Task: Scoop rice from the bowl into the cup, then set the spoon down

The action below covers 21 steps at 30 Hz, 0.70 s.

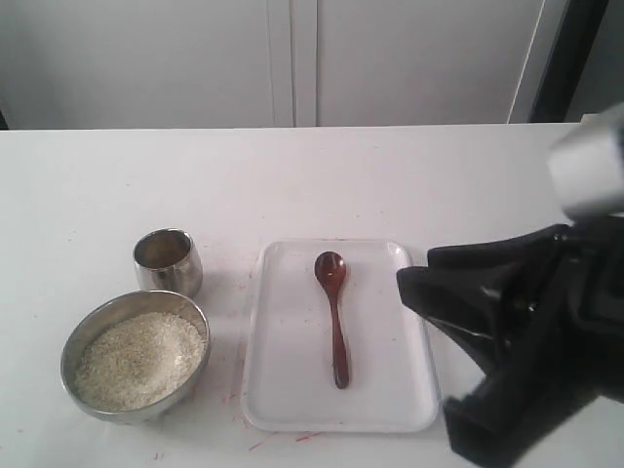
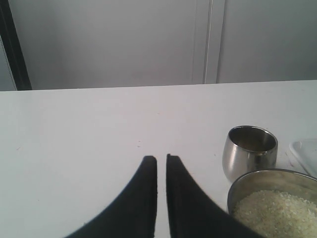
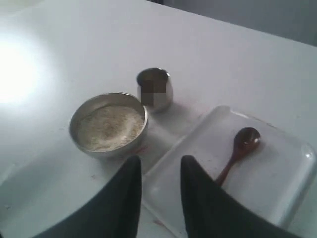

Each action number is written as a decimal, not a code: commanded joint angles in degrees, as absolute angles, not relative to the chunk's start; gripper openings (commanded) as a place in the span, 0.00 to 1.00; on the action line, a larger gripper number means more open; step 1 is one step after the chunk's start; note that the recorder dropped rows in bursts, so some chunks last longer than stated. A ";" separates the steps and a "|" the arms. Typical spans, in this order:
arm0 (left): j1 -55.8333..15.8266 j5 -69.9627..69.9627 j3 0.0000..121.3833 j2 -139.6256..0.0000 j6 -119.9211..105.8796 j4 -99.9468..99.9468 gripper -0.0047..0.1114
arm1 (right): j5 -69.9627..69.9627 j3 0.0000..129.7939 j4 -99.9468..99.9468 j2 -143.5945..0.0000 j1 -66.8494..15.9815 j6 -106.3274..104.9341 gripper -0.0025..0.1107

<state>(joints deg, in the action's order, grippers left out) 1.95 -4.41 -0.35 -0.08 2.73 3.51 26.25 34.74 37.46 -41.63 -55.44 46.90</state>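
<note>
The steel bowl (image 1: 90,333) sits at the front left of the table, holding a heap of white rice (image 1: 141,359). Just behind it stands the small steel cup (image 1: 168,261). The dark wooden spoon (image 1: 334,317) lies alone on a white tray (image 1: 292,390), head pointing away. My right gripper (image 1: 429,346) hovers open at the tray's right edge, holding nothing. In the right wrist view its fingers (image 3: 159,161) stand apart above the tray's near edge, with spoon (image 3: 242,144), bowl (image 3: 106,95) and cup (image 3: 156,89) beyond. My left gripper (image 2: 161,158) is open and empty, left of the cup (image 2: 249,151) and bowl (image 2: 262,174).
The white table (image 1: 390,185) stretches back to a pale wall with cabinet doors (image 1: 292,58). Faint red marks dot the table near the tray's front edge (image 1: 283,439). A corner of the tray (image 2: 307,153) shows in the left wrist view.
</note>
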 commanded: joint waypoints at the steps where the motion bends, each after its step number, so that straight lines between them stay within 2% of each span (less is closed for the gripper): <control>1: 1.86 -4.65 0.00 0.00 2.81 3.83 0.16 | 23.81 33.47 32.98 -36.47 -57.09 40.73 0.27; 21: 1.86 -4.65 0.00 0.00 2.81 3.83 0.16 | 27.27 33.47 33.34 -32.51 -57.21 40.86 0.27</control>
